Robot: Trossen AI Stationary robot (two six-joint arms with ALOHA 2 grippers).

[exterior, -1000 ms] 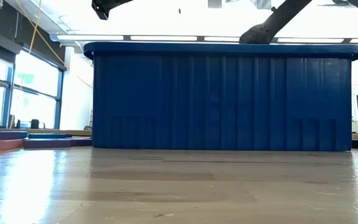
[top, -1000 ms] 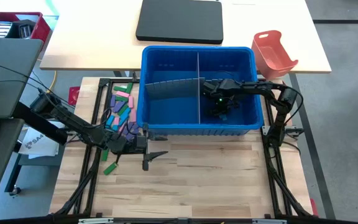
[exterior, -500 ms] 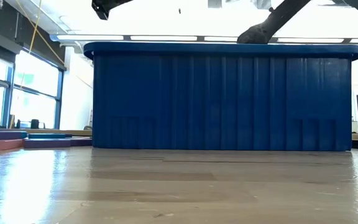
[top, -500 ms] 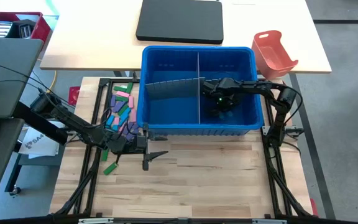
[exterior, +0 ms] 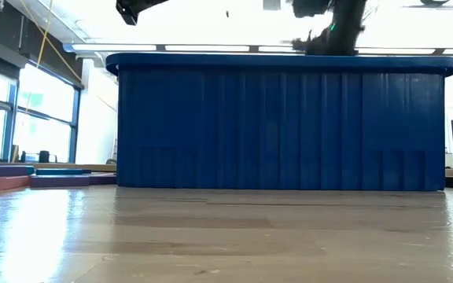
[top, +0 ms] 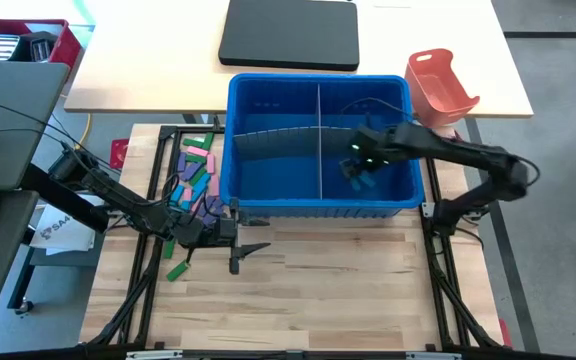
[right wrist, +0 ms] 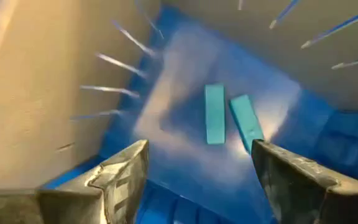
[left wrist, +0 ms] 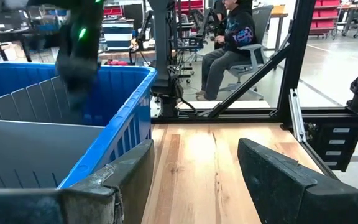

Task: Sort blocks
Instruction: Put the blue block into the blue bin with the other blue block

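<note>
The right gripper (top: pixel 360 170) hangs over the right-hand compartment of the blue bin (top: pixel 268 195), its fingers spread wide with nothing between them, and its wrist camera looks down on two teal blocks (right wrist: pixel 230 118) lying side by side on the bin floor, close together but not clearly touching. The left gripper (top: pixel 230 232) waits high at the bin's front left corner, fingers apart and empty, just beside the unsorted pile of blocks (top: pixel 198 180) (green, pink, purple and blue pieces) on the table left of the bin; one green block (top: pixel 176 271) lies apart, nearer the table's front edge. The main risk, as I judge it, sits with the right arm: it reaches in over the bin wall beside the grey divider (top: pixel 320 140), so a careless lift or swing could catch the rim or the divider and jolt the bin, sliding the sorted pieces about. The left fingers are near the bin's corner, but a sideways move toward the pile would lead away from the wall. The pile itself is crowded, with pieces overlapping, so a grab there may pinch two at once or knock neighbours farther off. The stray green block could easily be overlooked.
</note>
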